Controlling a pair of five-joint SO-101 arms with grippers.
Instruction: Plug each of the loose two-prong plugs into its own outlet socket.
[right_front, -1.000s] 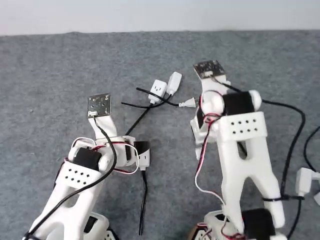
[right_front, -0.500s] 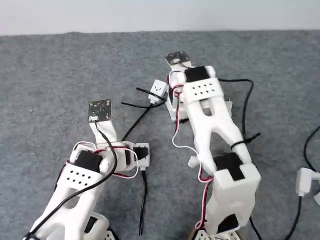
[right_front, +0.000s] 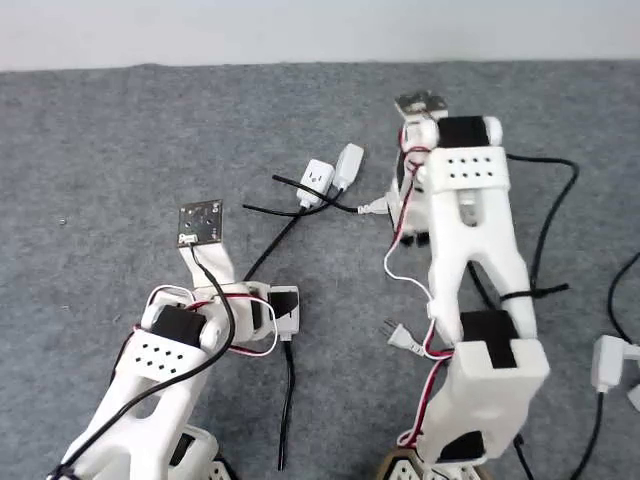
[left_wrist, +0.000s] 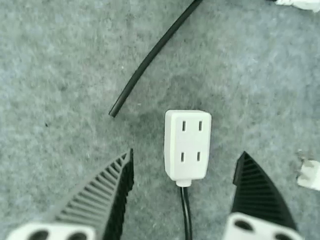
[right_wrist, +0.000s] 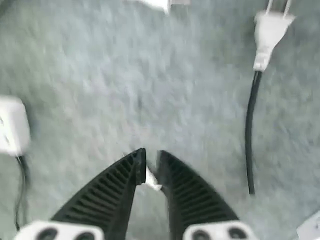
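Observation:
A white outlet block (left_wrist: 187, 142) with a black cord lies on the grey mat between the fingers of my open left gripper (left_wrist: 187, 156), which do not touch it. From above, that gripper (right_front: 272, 312) sits at the block (right_front: 286, 303). My right gripper (right_wrist: 150, 167) is shut and empty above the mat. A white cord (right_front: 400, 285) hangs along the right arm near a two-prong plug (right_front: 400, 337). Another white plug (right_front: 376, 207) on a black cord lies beside that arm. Two white outlets (right_front: 318, 181) (right_front: 348, 164) lie at the back.
Black cords (right_front: 290, 215) cross the mat between the arms. A loose black cord end (left_wrist: 116, 111) lies near the left gripper. More white pieces and cords (right_front: 607, 362) lie at the right edge. The mat's far left is open.
The right arm swung left over the back outlets, then returned right and stretched farther back. The two-prong plug beside its forearm has come into view. The left arm stayed put.

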